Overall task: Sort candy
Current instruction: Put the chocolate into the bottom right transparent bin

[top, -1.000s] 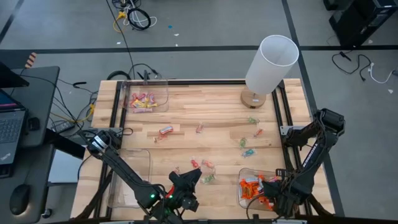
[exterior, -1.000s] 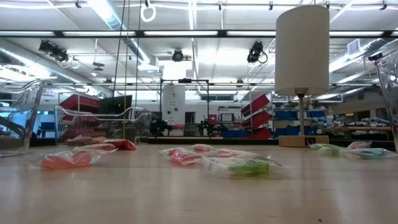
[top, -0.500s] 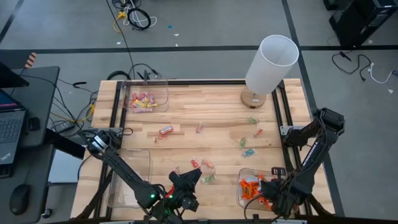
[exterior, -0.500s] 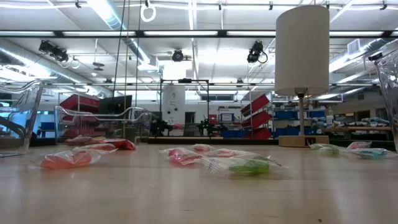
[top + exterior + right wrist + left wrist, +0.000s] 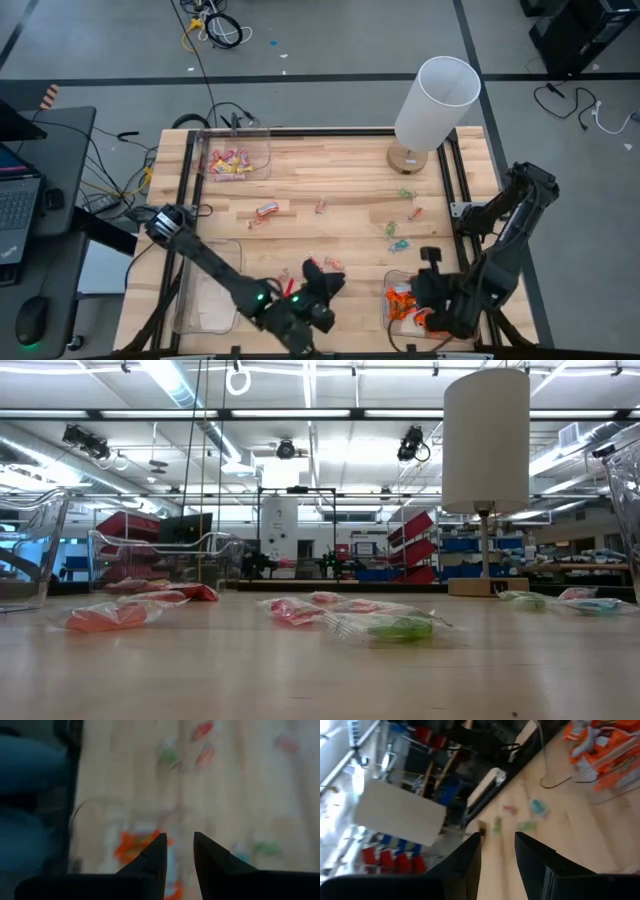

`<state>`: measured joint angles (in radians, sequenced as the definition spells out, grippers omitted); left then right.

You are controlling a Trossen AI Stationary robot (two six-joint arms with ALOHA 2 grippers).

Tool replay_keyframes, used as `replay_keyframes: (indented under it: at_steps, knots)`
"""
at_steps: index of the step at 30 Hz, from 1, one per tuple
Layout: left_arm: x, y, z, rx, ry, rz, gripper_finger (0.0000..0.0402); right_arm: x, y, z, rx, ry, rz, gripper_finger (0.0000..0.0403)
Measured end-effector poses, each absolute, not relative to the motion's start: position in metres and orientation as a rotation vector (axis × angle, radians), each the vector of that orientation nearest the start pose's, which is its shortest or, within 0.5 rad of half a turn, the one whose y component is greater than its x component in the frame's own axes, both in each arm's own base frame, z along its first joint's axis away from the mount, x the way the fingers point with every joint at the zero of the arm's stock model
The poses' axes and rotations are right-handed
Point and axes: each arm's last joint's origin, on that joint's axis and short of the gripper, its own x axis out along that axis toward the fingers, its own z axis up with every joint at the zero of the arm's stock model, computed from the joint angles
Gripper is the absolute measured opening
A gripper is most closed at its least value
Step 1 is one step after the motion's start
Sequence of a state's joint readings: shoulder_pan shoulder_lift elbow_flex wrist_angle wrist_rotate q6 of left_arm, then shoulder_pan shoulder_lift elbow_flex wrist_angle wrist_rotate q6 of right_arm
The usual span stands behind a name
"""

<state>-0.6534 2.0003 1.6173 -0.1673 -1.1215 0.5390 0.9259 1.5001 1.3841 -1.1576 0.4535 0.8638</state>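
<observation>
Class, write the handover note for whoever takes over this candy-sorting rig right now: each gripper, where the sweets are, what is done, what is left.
Left gripper: open, empty, near the table's front edge by loose sweets.
Right gripper: open, empty, above the clear plastic bin of orange wrapped candies.
Done: orange pile in that bin; pink and yellow wrapped candies in the clear bin at the far left.
Left: green and red wrapped candies scattered mid-table, plus a few by the left gripper. The clear bin at the front left holds no candy.
</observation>
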Motion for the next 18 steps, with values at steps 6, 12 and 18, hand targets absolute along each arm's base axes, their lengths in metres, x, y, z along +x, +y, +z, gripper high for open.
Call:
replay_keyframes:
  at_steps: [6, 12, 18]
  knots:
    - [0.389, -0.220, 0.259, 0.866, 0.552, 0.243, 0.0122, 0.200, 0.198, 0.316, -0.200, 0.954, -0.074, 0.0082]
    - [0.390, -0.184, 0.253, 0.718, 0.725, 0.190, 0.0122, 0.216, 0.189, 0.319, -0.381, 0.880, -0.053, 0.0083]
    - [0.380, -0.155, 0.266, 0.740, 0.830, 0.158, 0.0104, 0.244, 0.174, 0.329, -0.442, 0.767, -0.040, 0.0080]
